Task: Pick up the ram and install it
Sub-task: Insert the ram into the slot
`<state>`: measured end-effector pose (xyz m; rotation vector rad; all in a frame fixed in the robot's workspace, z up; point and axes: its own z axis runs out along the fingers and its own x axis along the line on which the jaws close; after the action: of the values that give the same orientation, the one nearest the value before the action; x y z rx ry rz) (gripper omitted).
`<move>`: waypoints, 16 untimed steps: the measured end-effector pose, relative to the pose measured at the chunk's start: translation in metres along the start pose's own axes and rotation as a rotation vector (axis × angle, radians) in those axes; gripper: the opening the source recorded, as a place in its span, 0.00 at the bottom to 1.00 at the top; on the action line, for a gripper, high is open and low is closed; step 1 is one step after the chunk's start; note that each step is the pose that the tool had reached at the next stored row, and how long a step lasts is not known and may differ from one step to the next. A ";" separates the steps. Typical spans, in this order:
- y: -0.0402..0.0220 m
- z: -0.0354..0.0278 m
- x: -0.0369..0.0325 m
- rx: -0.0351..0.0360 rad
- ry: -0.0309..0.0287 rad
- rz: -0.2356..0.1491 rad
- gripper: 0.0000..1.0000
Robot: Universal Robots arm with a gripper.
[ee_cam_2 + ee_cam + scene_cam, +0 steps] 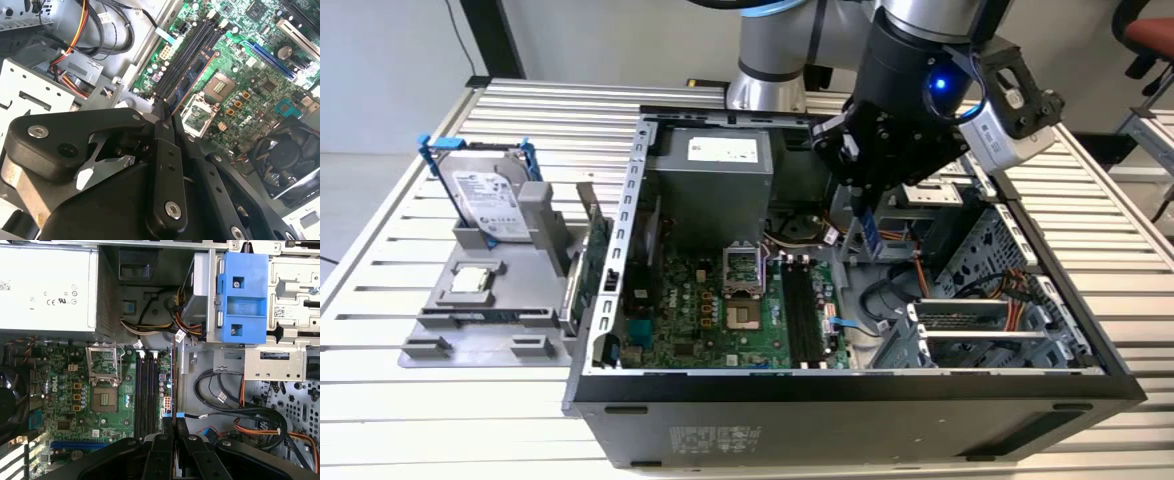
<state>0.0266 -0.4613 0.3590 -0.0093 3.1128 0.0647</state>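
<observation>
**Ram held edge-down above the open case, lined up with the slots**

The slatted tabletop (440, 420) carries the open computer case (854, 400), which lies on its side so the motherboard (707, 320) faces up toward the arm. That is likely why the arm reaches in from above. On the exterior view's left, a grey tray (467, 330) stands just beside the case. It holds a hard drive (494, 200) in a blue frame and a green expansion card (594, 255), both propped upright where they are easy to grasp.

The claw (865, 195) hangs over the case interior, clenched on the ram (863, 238). It pinches the ram by its top long edge so the long board lies level above the motherboard. Held this way, the ram's contact edge appears to stay free for the memory slots (803, 310).

The exterior view shows height: the ram is clear of the board and not seated. The wrist views show alignment instead. In the first wrist view the ram (173, 375) appears as a thin edge-on line running parallel to the slots (145, 390), at the side toward the cables. In the second wrist view, the ram's face (192, 75) and its chips are visible, lying along the slots (185, 55) on the side toward the processor socket (197, 117). Because the two views disagree, I cannot tell which slot it is over.
</observation>
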 end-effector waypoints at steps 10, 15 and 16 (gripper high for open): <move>0.0000 0.0007 0.0000 -0.0003 -0.0003 0.005 0.00; -0.0001 0.0011 0.0000 -0.0004 -0.0003 0.007 0.00; -0.0001 0.0022 0.0001 -0.0008 -0.0004 0.007 0.00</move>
<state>0.0266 -0.4613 0.3568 0.0013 3.1125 0.0661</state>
